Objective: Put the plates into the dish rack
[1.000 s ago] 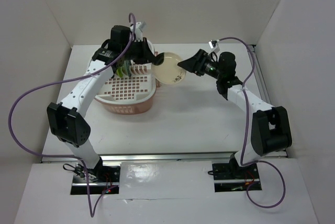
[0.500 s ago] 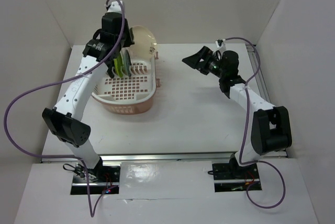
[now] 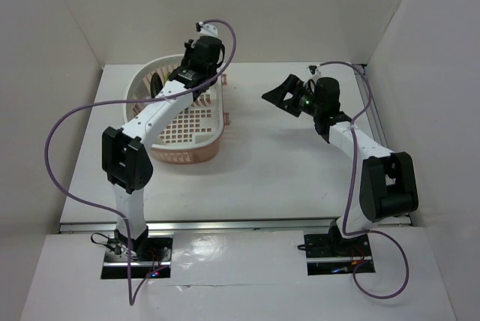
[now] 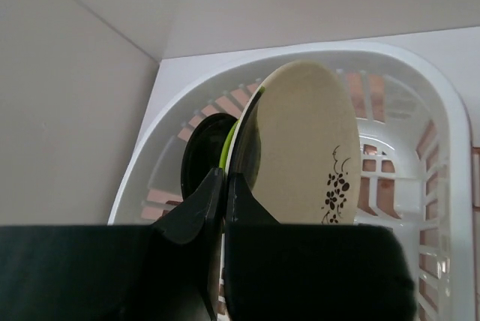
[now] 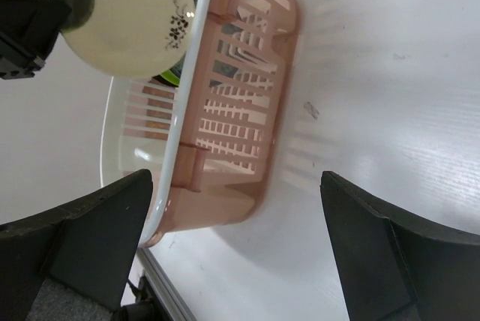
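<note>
At the back left of the table [image 3: 285, 163], inside the pale pink dish rack [image 3: 187, 152], 3 plates stand on edge near the curved end wall: a glossy black plate [image 4: 201, 157] furthest left, then a lime green plate [image 4: 228, 148] showing only as a thin sliver, and a grey-green one. Just beside those hangs the cream plate [image 4: 300, 141], upright with its dark floral mark low on the face. The left gripper [image 4: 223, 195] pinches it by the rim with its fingers pressed close, a hold that I judge keeps the plate vertical so it can drop into the next slot. The green plate sits so near that it looks the likeliest thing to get knocked, and the dividers below are hidden behind the fingers. A purple cable [image 3: 67, 126] loops wide off the left arm. Further right the table is bare white, and the right gripper [image 3: 276, 88] hovers well apart from the rack, spread wide and carrying nothing. I cannot spot a 5th plate anywhere.
</note>
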Robot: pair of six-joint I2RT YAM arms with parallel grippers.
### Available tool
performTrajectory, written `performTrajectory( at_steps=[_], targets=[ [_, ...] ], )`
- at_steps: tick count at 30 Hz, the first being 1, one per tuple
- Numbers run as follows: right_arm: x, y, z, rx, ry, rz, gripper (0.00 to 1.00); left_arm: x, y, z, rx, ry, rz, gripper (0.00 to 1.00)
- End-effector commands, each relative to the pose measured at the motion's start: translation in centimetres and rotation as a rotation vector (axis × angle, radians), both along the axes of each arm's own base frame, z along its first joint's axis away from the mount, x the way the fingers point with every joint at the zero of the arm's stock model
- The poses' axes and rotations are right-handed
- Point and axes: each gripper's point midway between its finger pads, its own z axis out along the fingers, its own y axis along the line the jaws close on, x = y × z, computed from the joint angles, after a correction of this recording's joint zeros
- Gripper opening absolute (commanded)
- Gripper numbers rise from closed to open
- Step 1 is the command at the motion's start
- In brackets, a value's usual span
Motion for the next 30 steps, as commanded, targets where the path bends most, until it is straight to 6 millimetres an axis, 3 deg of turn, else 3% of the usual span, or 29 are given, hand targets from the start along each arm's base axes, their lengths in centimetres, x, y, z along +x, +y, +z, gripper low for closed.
performTrajectory(
  at_steps=[1,4,9,22,30],
  targets=[
    [-0.6,-0.2,0.8,-0.004,-0.038,0.007,1.0,-0.1,2.2,5.2,0.058,-0.151,0.107,0.0],
    [-0.5,-0.1,-0.2,0.001,-0.008,0.014,1.0,-0.1,2.5,5.1,0.075,-0.161,0.127,0.0],
    [0.1,0.6,0.2,0.006,-0.019,0.032,1.0,0.1,2.5,2.9,0.105,-0.111,0.132,0.0],
    [-0.4,1.0,-0.2,0.007,-0.008,0.05,1.0,1.1,-0.3,-1.5,0.129,-0.037,0.086,0.0],
    [-0.7,1.0,-0.3,0.006,-0.007,0.05,1.0,1.4,-0.7,-3.6,0.13,0.003,0.08,0.0]
  ],
)
